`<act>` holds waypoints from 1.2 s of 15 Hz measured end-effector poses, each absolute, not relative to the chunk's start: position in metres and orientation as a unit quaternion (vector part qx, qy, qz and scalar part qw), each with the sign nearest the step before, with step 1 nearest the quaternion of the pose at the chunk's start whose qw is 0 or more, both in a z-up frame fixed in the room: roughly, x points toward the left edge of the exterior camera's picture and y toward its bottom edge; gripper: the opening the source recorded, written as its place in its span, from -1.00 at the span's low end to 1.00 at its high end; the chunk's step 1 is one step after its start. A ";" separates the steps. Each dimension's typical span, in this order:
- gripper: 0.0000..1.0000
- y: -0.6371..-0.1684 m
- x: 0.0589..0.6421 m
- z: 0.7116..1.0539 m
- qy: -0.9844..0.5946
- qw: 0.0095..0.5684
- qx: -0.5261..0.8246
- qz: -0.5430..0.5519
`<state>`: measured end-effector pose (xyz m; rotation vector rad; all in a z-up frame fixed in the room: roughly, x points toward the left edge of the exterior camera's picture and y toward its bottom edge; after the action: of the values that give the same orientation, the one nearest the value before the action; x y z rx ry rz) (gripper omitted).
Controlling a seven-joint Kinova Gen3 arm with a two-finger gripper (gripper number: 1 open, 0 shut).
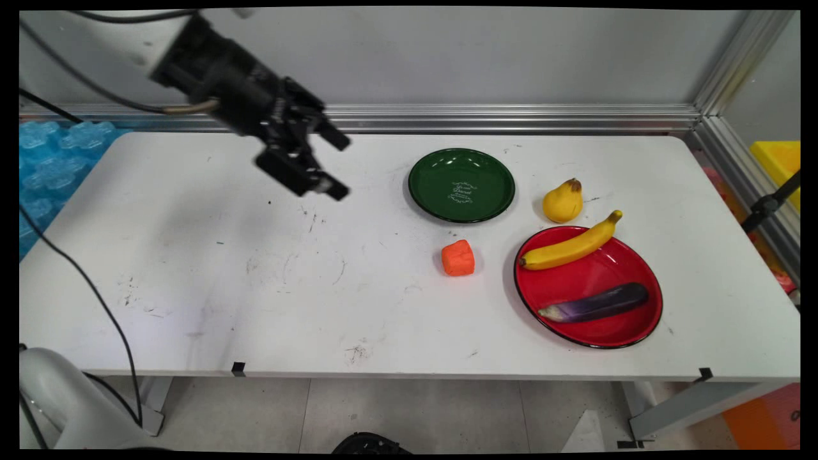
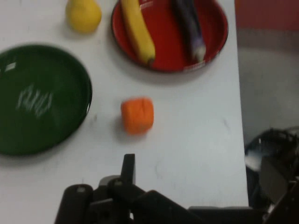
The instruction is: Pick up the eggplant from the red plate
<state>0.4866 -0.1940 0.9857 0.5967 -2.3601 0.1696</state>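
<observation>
My hand, main and hand views. It hangs above the bare left part of the worktop, tilted down and forward. It holds nothing and touches nothing. In the main view its two fingers stand spread, with a clear gap between them. The hand view shows only one fingertip plainly, rising from the lower edge.

Nearest to my hand, straight ahead of it, is the orange block. It sits alone on the worktop, well apart from my fingers. It may be a cut piece of carrot or a soft toy cube; the view is too poor to tell.

Ahead and to the left of my hand lies the green plate, empty, with pale lettering at its centre. It is near the orange block but not touching it.

Farther ahead, beyond the block, lies the red plate. It carries a banana and an eggplant, lying apart from each other. The banana's stem end reaches over the rim.

A yellow pear stands on the worktop between the two plates, just beside the red plate's rim.

Behind my hand, off the worktop's end, is blue bubbled sheeting.
</observation>
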 end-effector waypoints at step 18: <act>1.00 -0.281 0.287 0.894 -0.900 0.382 0.206 0.040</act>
<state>0.2873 -0.2805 0.8943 0.5262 -2.2969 0.1008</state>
